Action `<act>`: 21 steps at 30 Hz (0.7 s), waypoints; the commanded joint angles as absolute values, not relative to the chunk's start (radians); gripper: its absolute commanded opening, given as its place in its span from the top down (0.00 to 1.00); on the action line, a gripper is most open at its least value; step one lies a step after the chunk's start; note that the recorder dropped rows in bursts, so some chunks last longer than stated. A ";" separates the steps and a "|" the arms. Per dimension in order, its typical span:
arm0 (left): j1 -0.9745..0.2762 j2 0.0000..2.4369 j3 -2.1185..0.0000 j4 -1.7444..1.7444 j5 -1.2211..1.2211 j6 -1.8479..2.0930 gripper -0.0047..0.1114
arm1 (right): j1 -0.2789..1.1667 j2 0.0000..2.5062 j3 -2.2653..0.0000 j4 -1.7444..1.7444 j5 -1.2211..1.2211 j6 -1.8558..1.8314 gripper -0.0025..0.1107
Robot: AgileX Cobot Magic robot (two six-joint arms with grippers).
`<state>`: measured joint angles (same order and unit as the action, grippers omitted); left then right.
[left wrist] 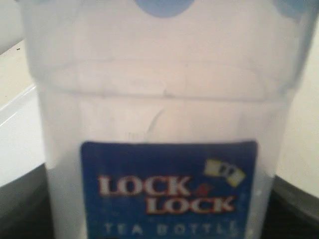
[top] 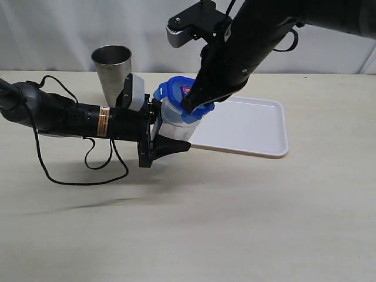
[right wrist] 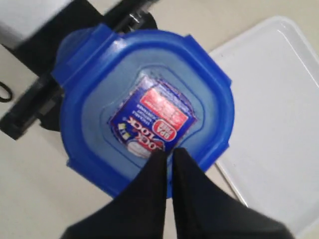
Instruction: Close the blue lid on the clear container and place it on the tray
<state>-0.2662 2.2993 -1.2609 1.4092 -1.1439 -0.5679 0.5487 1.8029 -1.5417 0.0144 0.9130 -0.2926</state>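
Open room: the table [top: 205, 229] is bare across its whole near side, apart from one black cable [top: 76, 176] looping on the left. The back edge runs along a white backdrop.

Count: one steel tumbler [top: 111, 67], one clear container [top: 172, 122], one blue lid [top: 174, 91], one tray [top: 252, 126], two grippers.

Left to right: the tumbler stands upright at the back left, just behind the left arm. The left gripper [top: 167, 132] comes in level from the left, clamped on the container's lower body, which leans to the right. We cannot tell whether its base touches the table. The lid sits on its mouth, sticker up; we cannot tell whether the flaps are locked. The right gripper [right wrist: 168, 157] comes down from above with fingers nearly together, gripping nothing, tips on the lid near its rim. The tray lies flat just right of the container, its left end hidden behind it, and its surface is bare.
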 commanded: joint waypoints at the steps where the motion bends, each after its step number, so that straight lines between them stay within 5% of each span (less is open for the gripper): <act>1: -0.263 2.277 -1.270 1.370 -1.221 -0.581 0.96 | 0.549 1.801 -1.479 -0.038 0.884 -0.244 0.94; 21: -0.263 2.273 -1.270 1.395 -1.101 -0.584 0.96 | 0.543 1.805 -1.490 -0.331 0.967 0.037 0.94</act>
<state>-0.2599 2.2880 -1.2609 1.4164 -1.0938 -0.5751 0.5487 1.8207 -1.4652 -0.3137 0.9617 0.0199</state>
